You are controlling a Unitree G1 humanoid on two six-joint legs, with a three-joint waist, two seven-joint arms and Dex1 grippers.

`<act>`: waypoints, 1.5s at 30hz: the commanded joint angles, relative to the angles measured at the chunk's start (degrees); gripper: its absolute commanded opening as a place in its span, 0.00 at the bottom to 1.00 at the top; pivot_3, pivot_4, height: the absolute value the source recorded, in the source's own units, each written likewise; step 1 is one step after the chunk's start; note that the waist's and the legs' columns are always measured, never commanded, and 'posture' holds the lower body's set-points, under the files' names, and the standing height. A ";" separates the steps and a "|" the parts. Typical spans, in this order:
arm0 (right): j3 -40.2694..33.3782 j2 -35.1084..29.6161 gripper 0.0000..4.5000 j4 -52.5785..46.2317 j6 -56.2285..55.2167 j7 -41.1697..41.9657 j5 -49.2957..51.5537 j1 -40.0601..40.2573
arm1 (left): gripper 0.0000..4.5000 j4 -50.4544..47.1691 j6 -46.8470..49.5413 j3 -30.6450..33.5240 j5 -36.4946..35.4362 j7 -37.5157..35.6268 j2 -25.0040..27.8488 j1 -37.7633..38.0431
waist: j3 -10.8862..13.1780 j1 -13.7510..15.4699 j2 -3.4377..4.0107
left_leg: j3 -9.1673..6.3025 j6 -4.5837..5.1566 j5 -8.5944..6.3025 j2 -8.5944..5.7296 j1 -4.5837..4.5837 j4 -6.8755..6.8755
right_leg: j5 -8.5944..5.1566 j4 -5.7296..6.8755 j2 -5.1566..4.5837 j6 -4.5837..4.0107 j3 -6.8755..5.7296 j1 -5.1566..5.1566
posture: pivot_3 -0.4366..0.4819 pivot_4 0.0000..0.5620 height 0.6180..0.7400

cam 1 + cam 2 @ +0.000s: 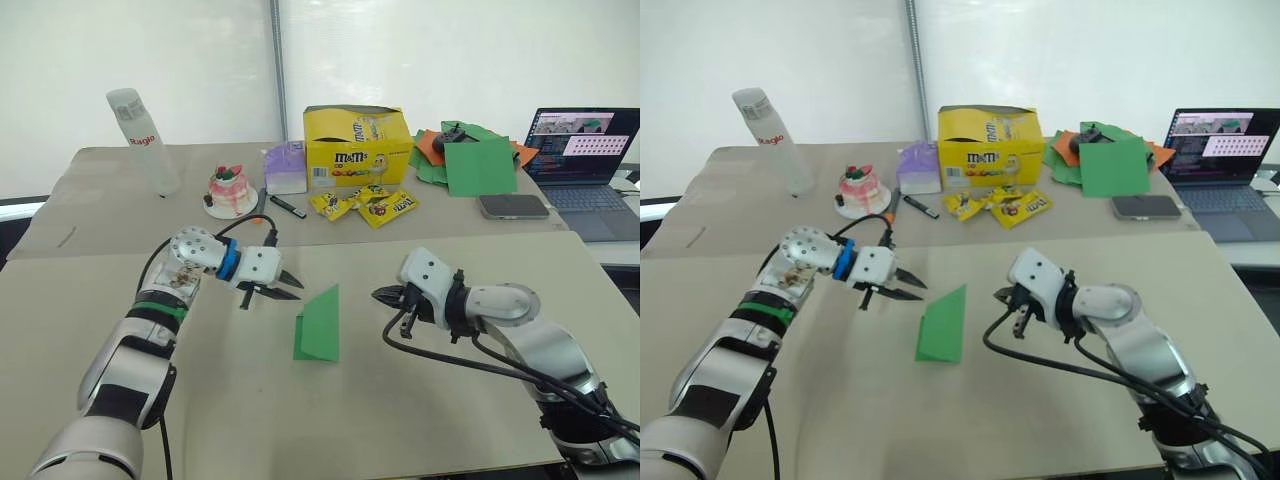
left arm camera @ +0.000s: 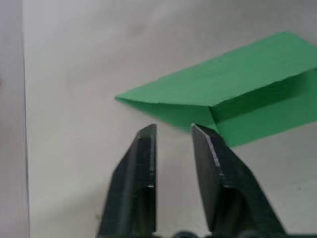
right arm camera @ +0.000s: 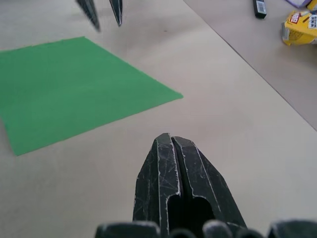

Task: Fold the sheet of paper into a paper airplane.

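The sheet of paper lies on the table between the two grippers. It is bright green and already folded, with one slanted edge running up to a point. The left gripper is just beside the paper's far-left edge, and its two black fingers are a little apart with nothing in them. In the left wrist view the fingers point right at a spot where a folded flap meets the flat part. The right gripper waits a bit away on the other side, with its fingers pressed together and holding nothing. The paper does not look like a plane yet, so more folds seem to be needed. To do the next fold well, the robot would likely need the right gripper to press the paper down flat so it cannot slide. Then the left gripper could slip under the loose edge, lift it slowly, and lay it over so the edges line up. The paper is thin, so a hard pinch could crumple it.
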 commanded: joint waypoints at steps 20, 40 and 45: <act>-3.92 -1.11 0.00 -4.89 3.12 -6.33 0.49 2.63 | 0.32 17.67 -30.96 -9.30 24.02 28.53 -6.31 -10.46 | 0.01 0.25 -0.07 | -0.06 0.16 0.08 -0.52 -0.38 0.45 | 0.11 0.79 0.01 0.21 0.00 -0.33 | 0.48 0.27 1.00; 0.23 -0.73 0.00 3.14 -0.72 -3.49 -0.51 -5.54 | 0.01 -52.37 40.13 -2.48 20.99 12.78 6.46 13.27 | -0.03 -0.42 0.04 | -0.42 0.25 0.05 -0.65 -0.46 0.69 | 0.17 0.89 0.00 0.32 -0.02 -0.32 | 0.48 0.27 1.00; 1.01 -0.18 0.00 4.64 -1.69 -3.30 -0.80 -6.66 | 0.01 -62.54 58.50 -4.05 23.61 10.84 5.82 14.63 | -0.03 -0.42 0.04 | -0.41 0.26 0.04 -0.67 -0.46 0.69 | 0.19 0.89 0.00 0.34 0.01 -0.30 | 0.48 0.27 1.00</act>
